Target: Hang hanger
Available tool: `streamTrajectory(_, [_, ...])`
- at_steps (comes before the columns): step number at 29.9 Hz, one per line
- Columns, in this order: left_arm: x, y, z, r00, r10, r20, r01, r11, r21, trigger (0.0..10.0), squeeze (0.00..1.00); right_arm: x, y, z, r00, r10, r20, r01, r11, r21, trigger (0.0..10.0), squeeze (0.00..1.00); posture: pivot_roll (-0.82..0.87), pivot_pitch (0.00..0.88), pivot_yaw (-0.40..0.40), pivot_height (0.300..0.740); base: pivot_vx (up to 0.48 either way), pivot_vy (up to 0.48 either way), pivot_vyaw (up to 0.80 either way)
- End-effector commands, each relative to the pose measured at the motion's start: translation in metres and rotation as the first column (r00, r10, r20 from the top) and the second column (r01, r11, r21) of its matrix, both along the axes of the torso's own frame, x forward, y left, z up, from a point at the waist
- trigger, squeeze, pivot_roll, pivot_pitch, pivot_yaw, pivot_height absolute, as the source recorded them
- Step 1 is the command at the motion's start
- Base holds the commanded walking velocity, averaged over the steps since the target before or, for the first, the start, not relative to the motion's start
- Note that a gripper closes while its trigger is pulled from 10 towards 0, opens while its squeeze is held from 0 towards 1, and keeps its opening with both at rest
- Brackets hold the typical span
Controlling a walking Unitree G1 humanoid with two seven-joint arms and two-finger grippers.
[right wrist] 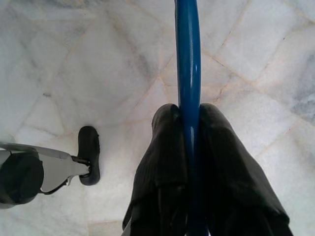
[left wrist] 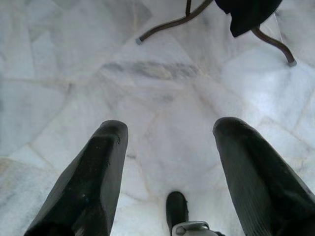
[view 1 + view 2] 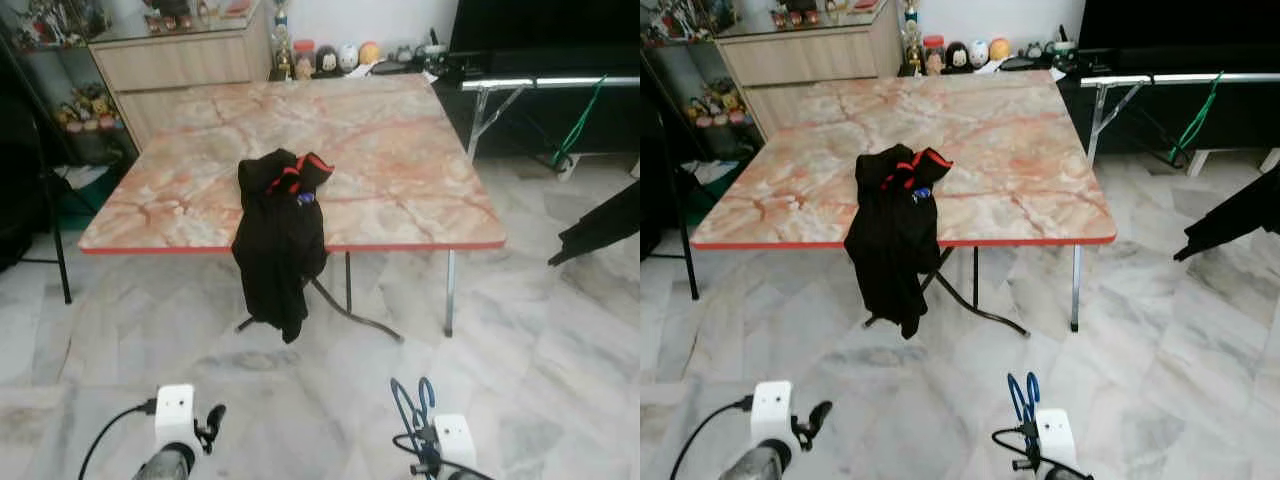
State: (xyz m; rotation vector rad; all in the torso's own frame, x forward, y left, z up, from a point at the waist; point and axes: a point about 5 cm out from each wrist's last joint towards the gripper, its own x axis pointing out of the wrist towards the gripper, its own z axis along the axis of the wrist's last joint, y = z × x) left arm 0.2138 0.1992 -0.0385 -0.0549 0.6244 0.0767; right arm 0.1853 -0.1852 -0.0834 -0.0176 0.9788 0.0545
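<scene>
A blue plastic hanger (image 3: 412, 407) sticks up from my right gripper (image 1: 188, 115), which is shut on it low in front of me; in the right wrist view the blue bar (image 1: 187, 64) runs between the two black fingers. My left gripper (image 2: 167, 135) hangs over the marble floor with its fingers wide apart and nothing between them. A black jacket with red trim (image 3: 279, 235) is draped over the front edge of the marble-topped folding table (image 3: 400, 170) ahead, its lower part hanging toward the floor.
The table's metal legs (image 3: 350, 310) curve across the floor under the jacket. A wooden cabinet (image 3: 180, 65) stands at the back left, a dark stand with a metal frame (image 3: 500, 95) at the back right. A black object (image 3: 600, 225) juts in from the right.
</scene>
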Motion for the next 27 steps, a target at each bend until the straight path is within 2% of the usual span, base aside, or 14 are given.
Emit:
streamTrajectory(1, [-0.004,0.014,-0.005,0.999,0.046,-0.022,-0.046,0.999,0.007,10.0,0.0,0.002,0.003,0.001,1.0,-0.003,0.014,0.003,1.0,0.005,10.0,0.0,-0.09,0.0,0.058,0.74,0.0,0.0,0.0])
streamTrajectory(3, [0.011,0.034,0.01,0.973,0.224,0.059,-0.219,0.972,-0.085,10.0,0.0,0.002,0.002,0.001,1.0,-0.015,0.018,0.014,1.0,0.009,10.0,0.0,-0.09,0.0,0.057,0.74,0.0,0.0,0.0])
streamTrajectory(4, [0.011,0.034,0.01,0.973,0.224,0.059,-0.219,0.972,-0.085,10.0,0.0,0.002,0.002,0.001,1.0,-0.015,0.018,0.014,1.0,0.009,10.0,0.0,-0.09,0.0,0.057,0.74,0.0,0.0,0.0])
streamTrajectory(5, [0.015,0.039,0.011,0.974,0.222,0.043,-0.22,0.975,-0.044,10.0,0.0,0.002,0.001,0.001,1.0,-0.013,0.017,0.013,1.0,0.007,10.0,0.0,-0.05,0.0,0.049,0.74,0.0,0.0,0.0])
streamTrajectory(7, [0.017,0.036,0.007,0.992,0.126,0.001,-0.126,0.992,0.012,10.0,0.0,0.002,0.002,0.001,1.0,-0.007,0.012,0.007,1.0,0.003,10.0,0.0,-0.05,0.0,0.05,0.74,0.0,0.0,0.0])
streamTrajectory(9, [0.017,0.035,0.004,0.996,0.09,-0.013,-0.089,0.996,0.026,10.0,0.0,0.002,0.002,0.001,1.0,-0.005,0.01,0.005,1.0,0.001,10.0,0.0,-0.05,0.0,0.05,0.74,0.0,0.0,0.0])
streamTrajectory(12, [0.003,0.034,-0.01,0.994,0.028,-0.101,-0.019,0.996,0.089,10.0,0.0,0.002,0.003,0.001,1.0,0.003,0.01,-0.003,1.0,0.005,10.0,0.0,-0.07,0.0,0.058,0.74,0.0,0.0,0.0])
streamTrajectory(16, [0.004,0.034,-0.01,0.994,0.031,-0.101,-0.022,0.996,0.086,10.0,0.0,0.002,0.003,0.001,1.0,0.003,0.01,-0.003,1.0,0.005,10.0,0.0,-0.07,0.0,0.058,0.74,0.0,0.0,0.0])
streamTrajectory(19, [-0.047,0.027,-0.043,0.955,0.026,-0.294,0.002,0.996,0.095,10.0,0.0,0.001,0.003,0.0,1.0,-0.013,0.013,0.013,1.0,0.005,10.0,0.0,-0.07,0.0,0.06,0.74,0.0,0.0,0.0])
streamTrajectory(22, [-0.057,0.027,-0.048,0.945,0.061,-0.321,-0.035,0.996,0.087,10.0,0.0,0.001,0.003,0.0,1.0,-0.012,0.012,0.012,1.0,0.006,10.0,0.0,-0.07,0.0,0.059,0.74,0.0,0.0,0.0])
streamTrajectory(27, [-0.057,0.025,-0.048,0.945,0.065,-0.32,-0.039,0.995,0.087,10.0,0.0,0.002,0.003,0.001,1.0,-0.011,0.013,0.011,1.0,0.008,10.0,0.0,-0.07,0.0,0.06,0.74,0.0,0.0,0.0])
